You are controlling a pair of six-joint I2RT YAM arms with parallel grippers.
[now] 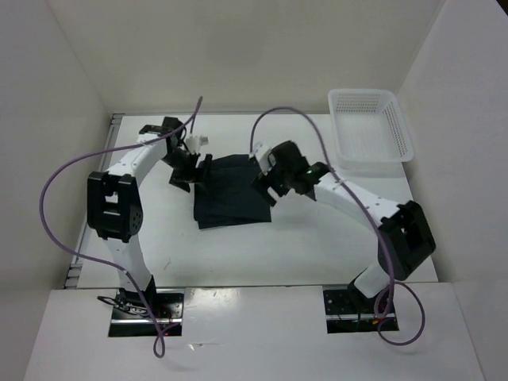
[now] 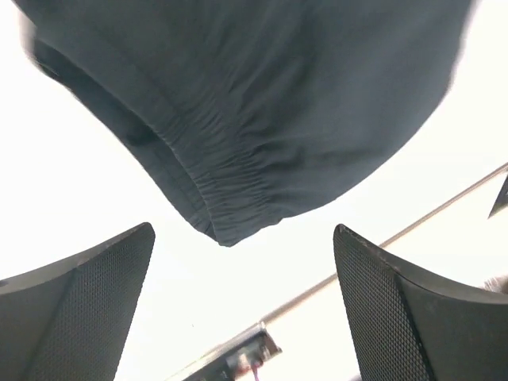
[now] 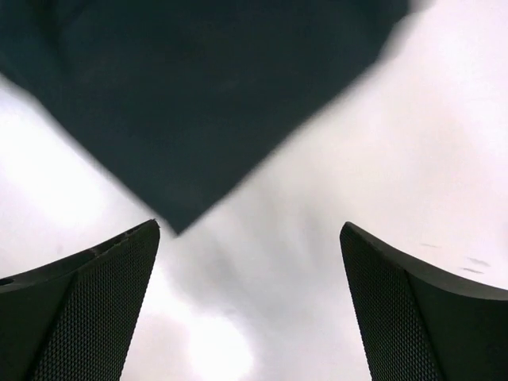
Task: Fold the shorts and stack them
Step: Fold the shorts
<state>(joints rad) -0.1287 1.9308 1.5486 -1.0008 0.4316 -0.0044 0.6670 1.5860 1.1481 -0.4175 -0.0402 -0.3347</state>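
Shorts (image 1: 232, 192): black cloth, folded into a rough rectangle, flat on the white surface (image 1: 278, 254) about mid-way across, directly between the two arms' ends. Left wrist view shows the gathered elastic waistband of the shorts (image 2: 278, 103), with one cloth corner pointing into the gap between the pads. Right wrist view is blurred, but a dark corner of the shorts (image 3: 198, 95) likewise points toward the gap.

Left arm (image 1: 119, 202): base at near left, elbow out to the left, forearm reaching toward the far centre, wrist turned down at the shorts' left edge. Left jaws are spread wide with nothing gripped. The textured pads (image 2: 87, 309) sit either side of the cloth corner, clear of it.

Right arm (image 1: 373, 210): base at near right, elbow out to the right, forearm stretched left and low, wrist at the shorts' upper right edge. Right jaws are spread wide too and hold nothing. Its pads (image 3: 87, 309) are apart from the cloth, with bare surface between them. How high either wrist sits over the cloth cannot be told.

White mesh basket (image 1: 397, 127): far right corner of the surface, well apart from the shorts. A purple cable (image 1: 51, 206) loops off the left arm.
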